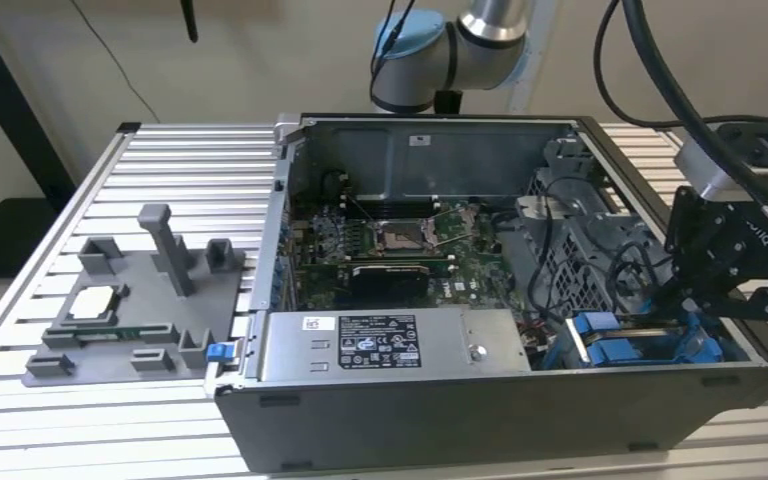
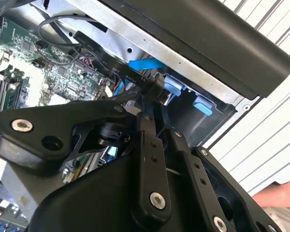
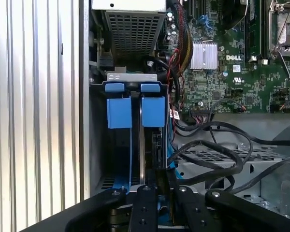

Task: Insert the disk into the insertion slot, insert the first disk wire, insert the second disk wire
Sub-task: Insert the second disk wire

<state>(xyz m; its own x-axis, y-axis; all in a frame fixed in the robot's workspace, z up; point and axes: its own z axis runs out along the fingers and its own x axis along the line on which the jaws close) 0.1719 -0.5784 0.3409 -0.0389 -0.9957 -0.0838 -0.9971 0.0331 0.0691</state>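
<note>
Two fingers, angled down into the case, pinch the black disk wire

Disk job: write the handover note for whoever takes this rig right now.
Gripper: low over the drive bay, shut on a black wire connector.
Disk: its blue carrier looks seated in the bay slot, in line with the gripper, beside a second blue carrier.
Done: disk insertion, by the look of it.
Left: the held connector seems not yet plugged in; whether it is the first or second wire, I cannot tell.
</note>
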